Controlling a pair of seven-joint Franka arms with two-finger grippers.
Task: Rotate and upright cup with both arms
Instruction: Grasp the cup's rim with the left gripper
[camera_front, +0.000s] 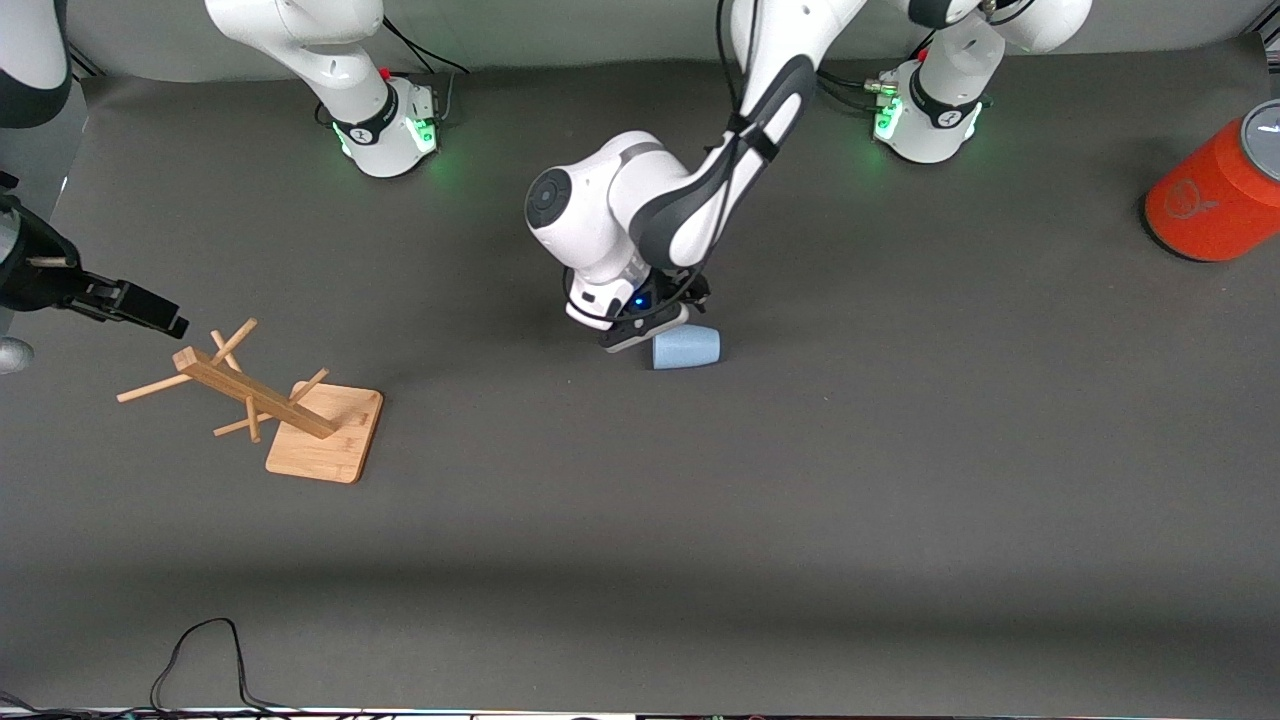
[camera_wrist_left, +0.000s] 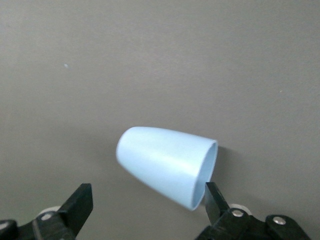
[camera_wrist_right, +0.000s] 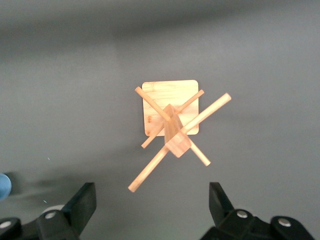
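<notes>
Here the small light-blue plastic tumbler, the cup (camera_front: 686, 347), lies on its side on the dark grey worktop (camera_front: 800, 500), roughly midway between the worktop's two ends and a little nearer the front camera than the arm bases. The left gripper (camera_front: 650, 325) is still above it, coming down to the cup. In the left wrist view the jaws are spread wide, the cup (camera_wrist_left: 165, 167) shows below them and the rim of its mouth looks close to one finger (camera_wrist_left: 216, 202); whether they touch I cannot tell. Nothing is clamped yet.

The step in hand looks like the approach for the first grasp, so the task seems barely begun. The next move probably calls for settling the jaws squarely across the tapered wall and closing gently, since a smooth cone could squirt out of a skewed pinch, then turning the cup mouth-up, perhaps with a handover to the other arm.

The right gripper (camera_front: 130, 303) moves with jaws released, holding nothing, over a pale wooden peg rack on a square base (camera_front: 275, 400) at the right arm's end.

A large orange cylinder with a grey lid (camera_front: 1215, 195) stands tilted in view at the left arm's end of the worktop; a faint round emblem shows on its side, but no writing is readable anywhere.
</notes>
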